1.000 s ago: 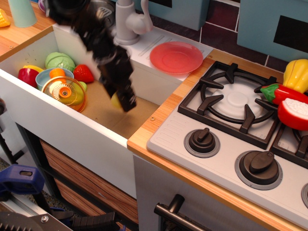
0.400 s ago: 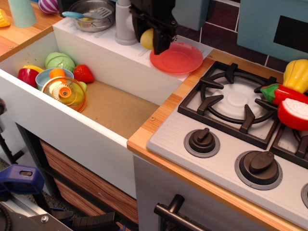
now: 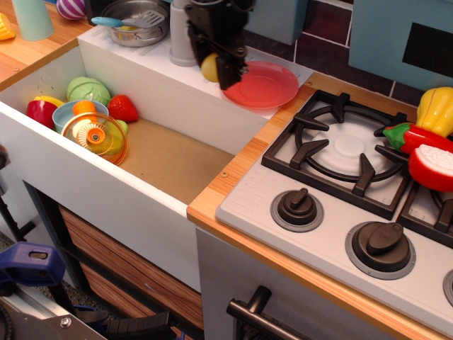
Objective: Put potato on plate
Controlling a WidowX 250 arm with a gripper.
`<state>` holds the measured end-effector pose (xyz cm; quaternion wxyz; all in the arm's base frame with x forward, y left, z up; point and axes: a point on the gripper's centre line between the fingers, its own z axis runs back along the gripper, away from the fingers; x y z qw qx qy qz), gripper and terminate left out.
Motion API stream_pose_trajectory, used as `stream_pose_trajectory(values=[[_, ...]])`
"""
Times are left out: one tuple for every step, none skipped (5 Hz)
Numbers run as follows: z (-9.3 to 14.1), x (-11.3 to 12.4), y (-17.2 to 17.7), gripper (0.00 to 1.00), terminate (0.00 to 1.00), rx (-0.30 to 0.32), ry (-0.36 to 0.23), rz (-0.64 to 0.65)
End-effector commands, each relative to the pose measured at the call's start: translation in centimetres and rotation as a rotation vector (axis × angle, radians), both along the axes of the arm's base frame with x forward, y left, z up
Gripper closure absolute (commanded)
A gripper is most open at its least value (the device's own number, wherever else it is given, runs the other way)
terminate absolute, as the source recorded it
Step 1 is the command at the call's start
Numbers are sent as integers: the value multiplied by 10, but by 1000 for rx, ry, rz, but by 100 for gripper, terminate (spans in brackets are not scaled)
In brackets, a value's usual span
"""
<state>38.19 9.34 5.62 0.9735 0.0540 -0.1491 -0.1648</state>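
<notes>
The potato [image 3: 209, 68], a small glossy yellow oval, is held in my black gripper [image 3: 218, 69], which is shut on it. The gripper hangs above the white sink ledge, at the left rim of the red-pink plate [image 3: 260, 84]. The plate lies flat on the ledge behind the sink, next to the stove. Most of the potato is hidden by the gripper's fingers [image 3: 231, 71]; only its left side shows.
The sink basin [image 3: 170, 159] holds a green cabbage [image 3: 88, 90], strawberry [image 3: 122, 108], blue bowl [image 3: 65, 112] and orange transparent lid [image 3: 95, 137] at its left. A white faucet [image 3: 182, 35] stands behind the gripper. Stove burner [image 3: 347, 145], knobs and toy vegetables [image 3: 432, 138] are to the right.
The gripper rose out of the sink with the potato, went back and right to the plate's left edge, then shifted slightly left and down in the last moment.
</notes>
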Motion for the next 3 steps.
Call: stream_pose_trajectory(values=[[20,21,3,100,0,35,-104,-53],[21,50,2,0,0,13,-86,-110],[29,84,-9,0,100,-8,-97,-108]])
